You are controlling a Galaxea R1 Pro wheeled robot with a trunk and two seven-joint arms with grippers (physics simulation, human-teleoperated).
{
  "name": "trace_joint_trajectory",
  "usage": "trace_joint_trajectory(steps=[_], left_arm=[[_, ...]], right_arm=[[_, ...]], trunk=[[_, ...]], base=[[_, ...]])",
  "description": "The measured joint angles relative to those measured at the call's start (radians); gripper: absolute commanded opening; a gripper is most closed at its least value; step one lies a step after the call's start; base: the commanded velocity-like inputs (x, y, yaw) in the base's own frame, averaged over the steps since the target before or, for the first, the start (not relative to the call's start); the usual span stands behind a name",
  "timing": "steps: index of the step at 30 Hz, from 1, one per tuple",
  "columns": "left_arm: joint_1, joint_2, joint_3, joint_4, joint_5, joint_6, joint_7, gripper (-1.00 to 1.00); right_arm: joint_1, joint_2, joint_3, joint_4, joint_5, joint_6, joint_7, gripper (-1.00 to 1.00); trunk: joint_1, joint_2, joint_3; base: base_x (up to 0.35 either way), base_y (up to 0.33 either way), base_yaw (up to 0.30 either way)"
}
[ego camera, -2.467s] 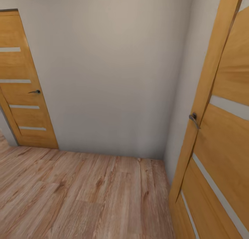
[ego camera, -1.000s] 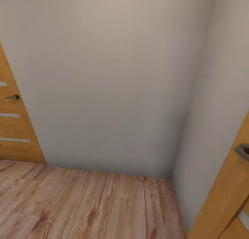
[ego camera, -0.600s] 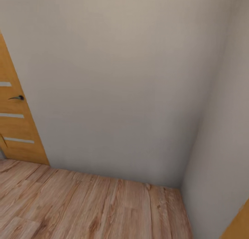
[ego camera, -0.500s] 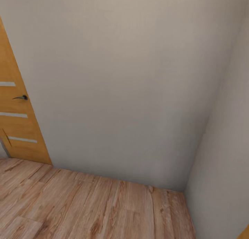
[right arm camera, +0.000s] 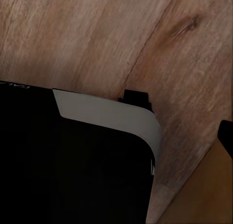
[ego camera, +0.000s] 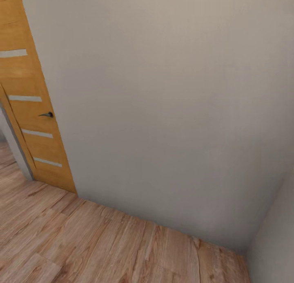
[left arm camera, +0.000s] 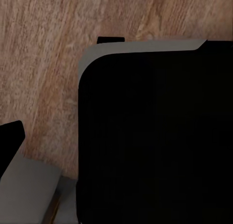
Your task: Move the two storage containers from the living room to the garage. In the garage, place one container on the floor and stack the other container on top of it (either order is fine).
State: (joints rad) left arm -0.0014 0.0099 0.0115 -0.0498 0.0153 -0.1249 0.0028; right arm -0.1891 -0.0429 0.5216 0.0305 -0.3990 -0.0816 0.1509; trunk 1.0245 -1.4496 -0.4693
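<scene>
1. Wall, pale grey-white [ego camera: 163, 111]: one broad plain face across the far side of the head view. A second wall face [ego camera: 273, 242] meets it at a corner on the far right.
2. Door, orange-brown wood [ego camera: 28, 103]: one, at the far left, beside the wall's left edge. It bears four pale horizontal strips, counted top to bottom, and one dark lever handle [ego camera: 47, 115] near its right edge.
3. Door frame, grey [ego camera: 16, 156]: one strip just left of the door's lower part.
4. Wood-plank flooring, light brown [ego camera: 102, 246]: one surface, running from the near edge up to the foot of the wall and door. The planks carry visible grain and knots.
5. Robot body panel, black with a pale grey rounded rim [left arm camera: 155, 136]: one, seen in the left wrist view above the same plank flooring [left arm camera: 43, 64].
6. Robot body panel, black with a pale grey rim [right arm camera: 73, 161]: one, seen in the right wrist view, over plank flooring [right arm camera: 97, 40]. An orange-brown surface [right arm camera: 204, 195] shows at one corner of that view; what it is cannot be told.
7. Hands: count two by the rig; whether either is released or clenched cannot be told from these views.
8. Storage containers: none to enter here; their place cannot be told.
</scene>
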Motion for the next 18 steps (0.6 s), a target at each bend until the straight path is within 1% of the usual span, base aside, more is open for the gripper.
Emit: trace_joint_trajectory(steps=[10,13,18], left_arm=[[0.0,0.0,0.0,0.0,0.0,0.0,0.0,1.0],[0.0,0.0,0.0,-0.001,0.0,0.0,0.0,1.0],[0.0,-0.001,0.0,0.0,0.0,0.0,0.0,1.0]], right_arm=[[0.0,0.0,0.0,0.0,0.0,0.0,0.0,1.0],[0.0,0.0,0.0,0.0,0.0,0.0,0.0,1.0],[0.0,0.0,0.0,0.0,0.0,-0.002,-0.002,1.0]], trunk=[[0.0,0.0,0.0],[0.0,0.0,0.0],[0.0,0.0,0.0]], base=[[0.304,0.0,0.27],[0.19,0.0,0.27],[0.119,0.0,0.27]])
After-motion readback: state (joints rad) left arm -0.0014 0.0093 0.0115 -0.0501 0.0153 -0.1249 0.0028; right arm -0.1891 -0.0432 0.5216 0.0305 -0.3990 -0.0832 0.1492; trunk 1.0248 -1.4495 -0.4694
